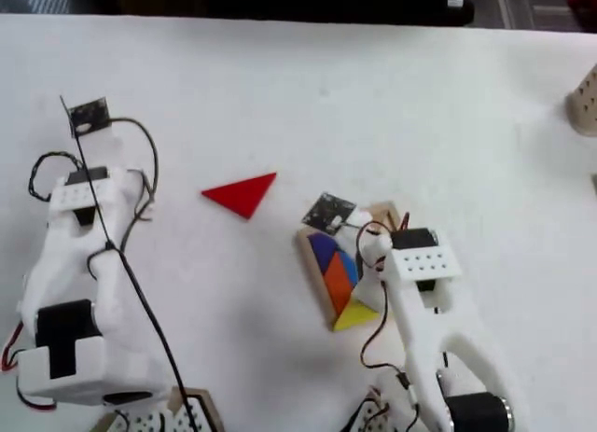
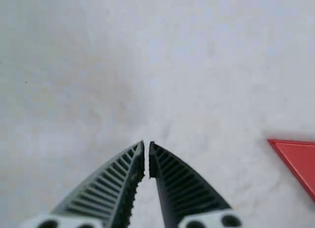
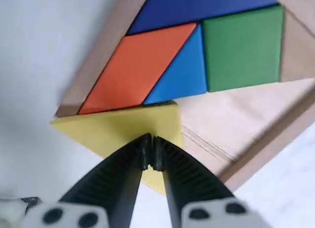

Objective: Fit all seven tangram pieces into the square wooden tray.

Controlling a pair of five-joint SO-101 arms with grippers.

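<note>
My right jaws are pressed shut, tips on the yellow triangle (image 3: 123, 127), which rides askew over the corner rim of the wooden tray (image 3: 106, 46); I judge that suits nudging it flat. My left jaws, also closed, hang over bare desk (image 2: 98, 65) near the red triangle (image 1: 242, 193), which lies mid-desk, not yet placed.

A square wooden tray (image 1: 310, 259) is partly filled: a dark blue triangle (image 3: 197, 6), an orange parallelogram (image 3: 138, 65), a light blue triangle (image 3: 179, 75) and a green square (image 3: 241, 48) are seated flat, edge to edge. A yellow triangle (image 3: 123, 127) is laid across the tray's corner rim (one tip overhanging). A red triangle (image 1: 242, 193) lies flat on the table (image 1: 280, 77), well apart from the tray.
</note>
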